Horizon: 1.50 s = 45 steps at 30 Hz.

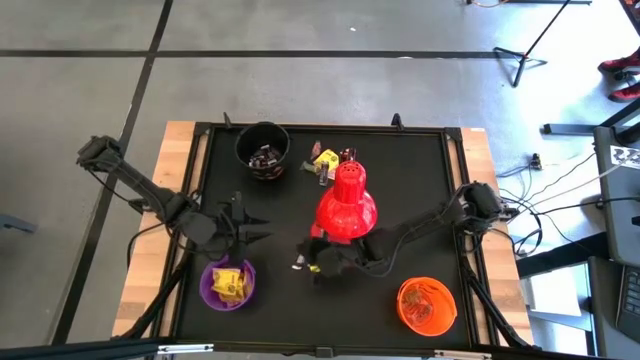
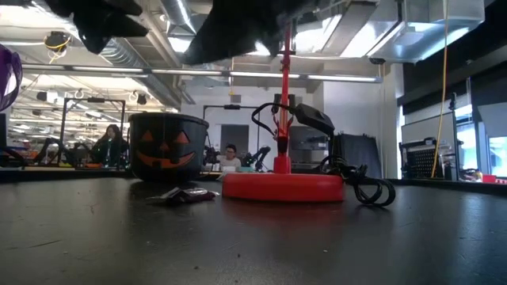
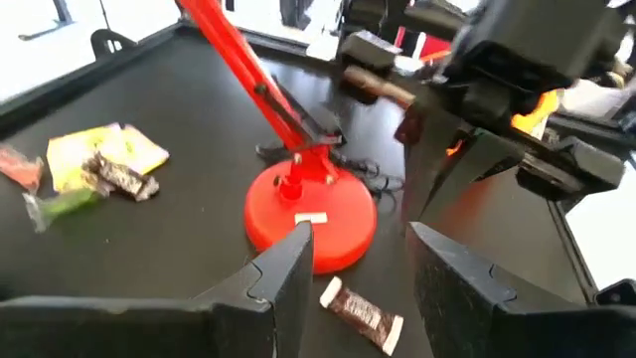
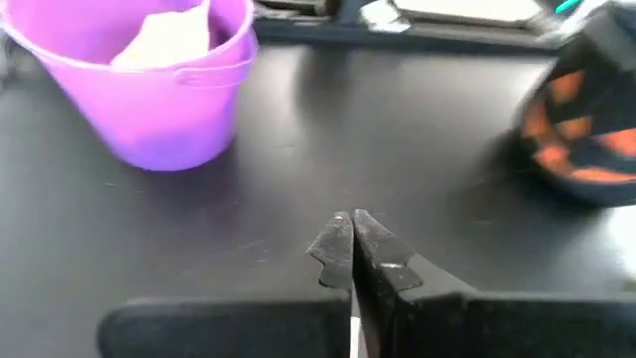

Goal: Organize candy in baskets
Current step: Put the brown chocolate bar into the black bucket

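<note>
While open, left gripper (image 3: 353,268) fingers frame a brown candy (image 3: 362,313).

Overhead, table-level, two wrist views

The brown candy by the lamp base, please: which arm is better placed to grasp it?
Probably left: the left gripper is open with the brown candy just ahead; the right gripper is shut.
</note>
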{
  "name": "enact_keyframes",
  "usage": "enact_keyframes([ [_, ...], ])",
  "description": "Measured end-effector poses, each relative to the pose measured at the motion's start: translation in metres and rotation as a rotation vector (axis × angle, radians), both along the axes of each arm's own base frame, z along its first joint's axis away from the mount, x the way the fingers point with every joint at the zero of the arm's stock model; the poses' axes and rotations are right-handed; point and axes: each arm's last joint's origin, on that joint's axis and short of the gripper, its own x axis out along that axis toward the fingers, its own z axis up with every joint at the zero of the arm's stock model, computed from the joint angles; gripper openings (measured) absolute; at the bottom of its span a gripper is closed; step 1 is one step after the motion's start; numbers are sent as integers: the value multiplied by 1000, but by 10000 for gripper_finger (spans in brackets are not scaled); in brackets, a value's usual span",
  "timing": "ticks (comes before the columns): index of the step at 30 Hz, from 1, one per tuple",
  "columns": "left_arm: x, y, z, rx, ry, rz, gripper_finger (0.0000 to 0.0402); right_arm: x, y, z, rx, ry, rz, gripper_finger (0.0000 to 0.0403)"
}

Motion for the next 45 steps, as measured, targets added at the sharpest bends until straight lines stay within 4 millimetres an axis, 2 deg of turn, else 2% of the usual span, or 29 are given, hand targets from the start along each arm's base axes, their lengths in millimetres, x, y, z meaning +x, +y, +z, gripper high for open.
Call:
enact_keyframes([
  [5,-1,3,-13,-41,40,-24,152,9,-10,-38,120,125,38,34],
  [12,-4,5,-31,-81,84,-13,173,16,-7,-79,142,197,37,138],
  [19,-5,6,-36,-85,77,-10,187,22,-7,-102,197,194,-27,231],
  [25,-5,6,-35,-79,71,2,188,22,-6,-109,186,201,-52,258],
  [28,-5,6,-35,-78,70,4,188,22,-7,-110,184,207,-56,246],
  [31,-5,6,-35,-78,70,5,188,21,-7,-111,176,215,-57,213],
  [42,-5,6,-35,-71,68,12,188,21,-7,-112,158,227,-27,25],
  [45,-5,6,-35,-70,68,12,188,21,-7,-111,161,225,-23,7],
])
